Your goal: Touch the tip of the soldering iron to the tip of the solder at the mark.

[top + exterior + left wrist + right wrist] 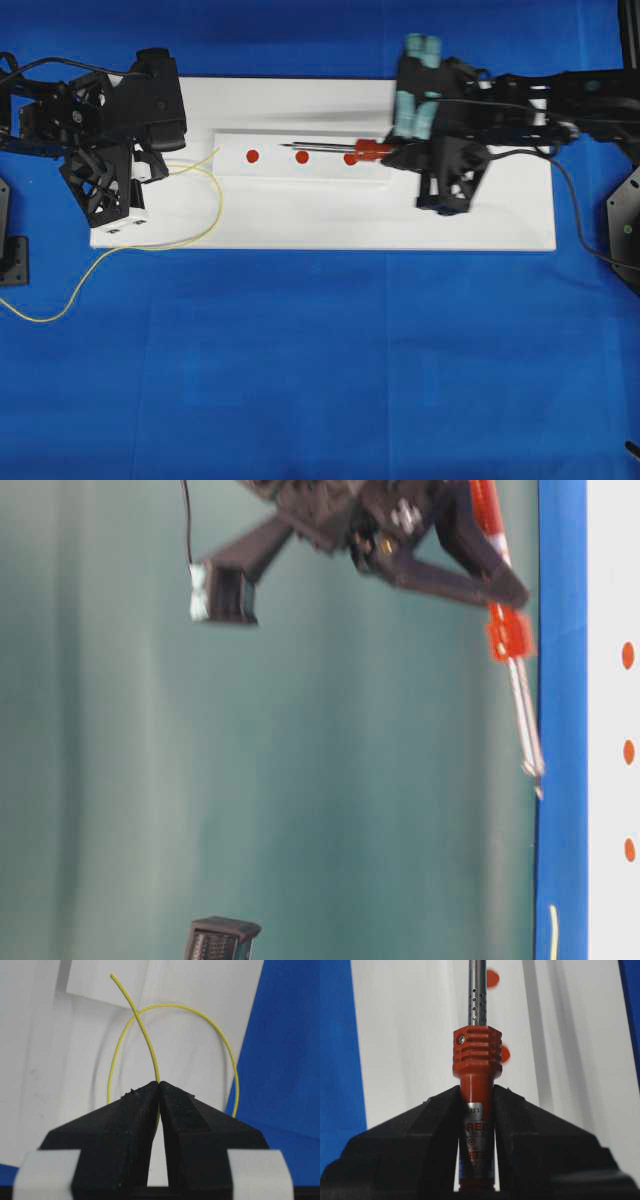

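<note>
Overhead, the left gripper (150,165) pinches the solder (205,205) at the white board's (400,225) left end; the right gripper (400,152) clamps the soldering iron (335,150) over the red marks (302,157). Both wrist views confirm closed jaws gripping solder (145,1040) and iron handle (476,1085).

Between the solder (205,185) tip on the left and the soldering iron (335,150) tip on the right, the white board (320,215) lies open, carrying only flat red marks (253,156). A loose solder loop crosses the board's left end. The near blue cloth (320,370) is open.
</note>
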Robot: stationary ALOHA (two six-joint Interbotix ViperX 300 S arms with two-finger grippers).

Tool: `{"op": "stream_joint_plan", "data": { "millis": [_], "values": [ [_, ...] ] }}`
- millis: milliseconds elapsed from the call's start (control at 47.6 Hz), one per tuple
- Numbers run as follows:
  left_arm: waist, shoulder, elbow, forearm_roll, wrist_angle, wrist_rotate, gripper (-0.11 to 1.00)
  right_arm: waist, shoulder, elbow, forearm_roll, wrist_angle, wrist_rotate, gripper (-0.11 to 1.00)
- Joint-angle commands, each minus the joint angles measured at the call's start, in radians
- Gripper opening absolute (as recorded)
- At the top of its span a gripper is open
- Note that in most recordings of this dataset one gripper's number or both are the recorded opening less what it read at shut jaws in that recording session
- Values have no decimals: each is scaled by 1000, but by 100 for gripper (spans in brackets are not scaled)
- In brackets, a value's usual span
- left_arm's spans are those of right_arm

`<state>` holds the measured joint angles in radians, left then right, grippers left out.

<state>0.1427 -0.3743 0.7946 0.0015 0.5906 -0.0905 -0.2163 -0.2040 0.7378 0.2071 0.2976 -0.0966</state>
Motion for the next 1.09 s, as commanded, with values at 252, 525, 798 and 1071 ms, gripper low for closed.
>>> {"op": "stream_joint_plan", "data": {
  "millis": [252,525,798,1071],
  "values": [
    [0,-12,-11,2,-9,-2,3,-3,-115,81,-2,-21,15,6],
    [0,9,-32,2,-28,0,3,-3,-114,81,-2,-23,15,6],
    [-11,126,-167,2,-29,12,3,-3,-112,81,-2,-23,14,6],
    [-12,310,-278,2,-31,12,3,-3,-110,86,-2,-23,14,6]
  ]
}}
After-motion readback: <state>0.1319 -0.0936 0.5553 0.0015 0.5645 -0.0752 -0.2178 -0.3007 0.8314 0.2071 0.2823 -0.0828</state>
